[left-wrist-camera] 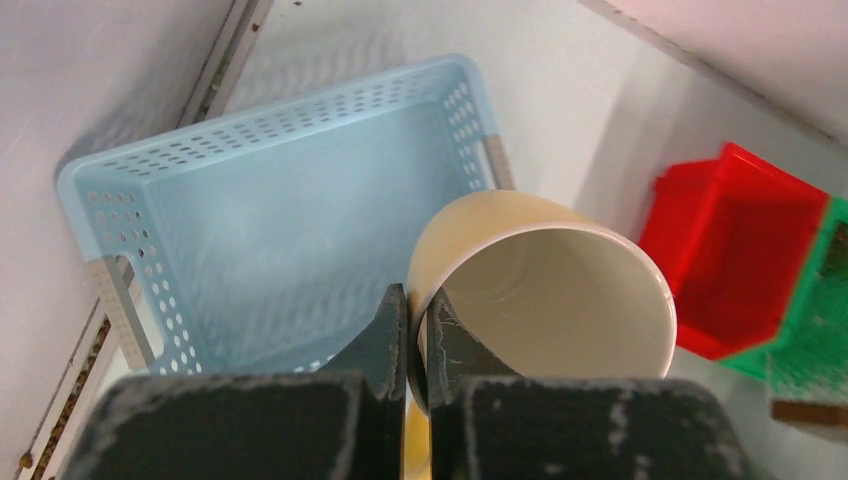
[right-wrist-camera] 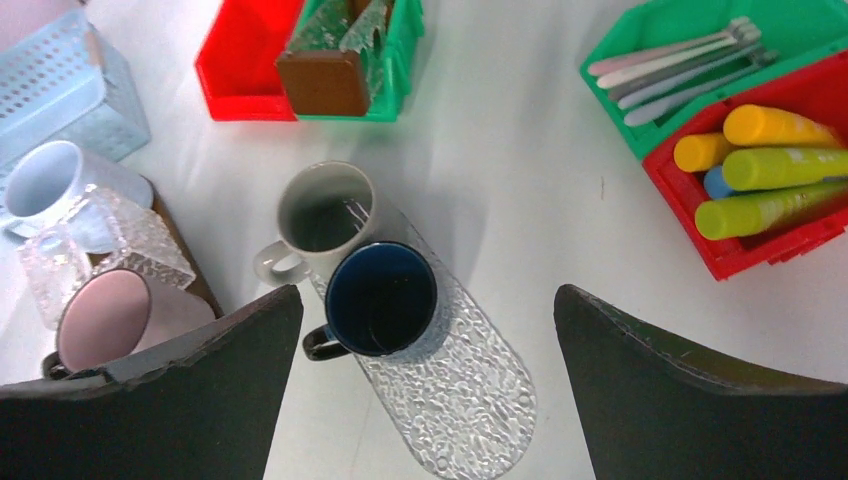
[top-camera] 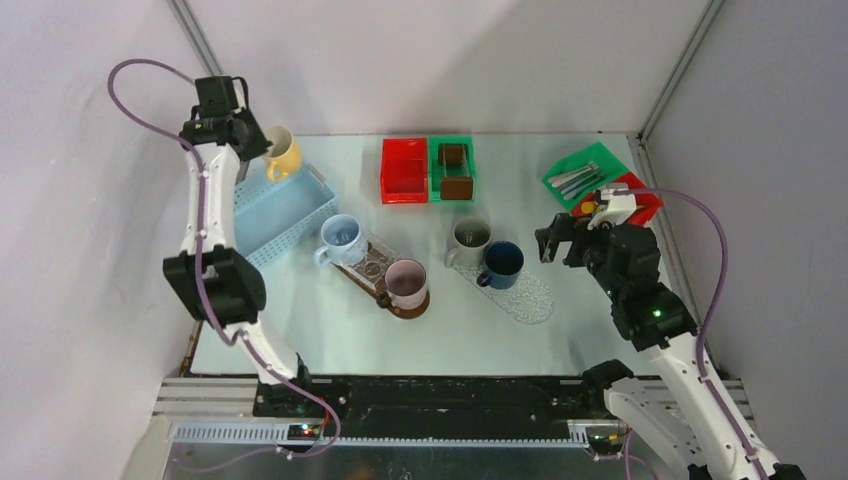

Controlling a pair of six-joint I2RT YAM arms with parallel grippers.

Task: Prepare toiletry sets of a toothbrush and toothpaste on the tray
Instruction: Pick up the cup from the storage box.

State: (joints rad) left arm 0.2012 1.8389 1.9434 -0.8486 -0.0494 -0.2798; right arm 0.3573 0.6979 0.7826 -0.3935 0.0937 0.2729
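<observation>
The pale toothbrushes (right-wrist-camera: 680,70) lie side by side in a green bin (right-wrist-camera: 800,20) at the far right of the tabletop (right-wrist-camera: 520,150), and the yellow, lime and blue tubes (right-wrist-camera: 770,165) are heaped in the red bin (right-wrist-camera: 740,250) touching it on the near side. Both bins sit just beyond and to the right of the right end effector (top-camera: 556,243), whose fingers are spread wide and grip nothing. It hangs above a clear tray (right-wrist-camera: 470,420) carrying a grey mug (right-wrist-camera: 320,210) and a dark blue mug (right-wrist-camera: 380,300). Well apart, at the far left, the left end effector (left-wrist-camera: 418,310) is pressed together, pinching the wall of a yellow mug (left-wrist-camera: 560,290) beside a blue basket (left-wrist-camera: 250,130).
</observation>
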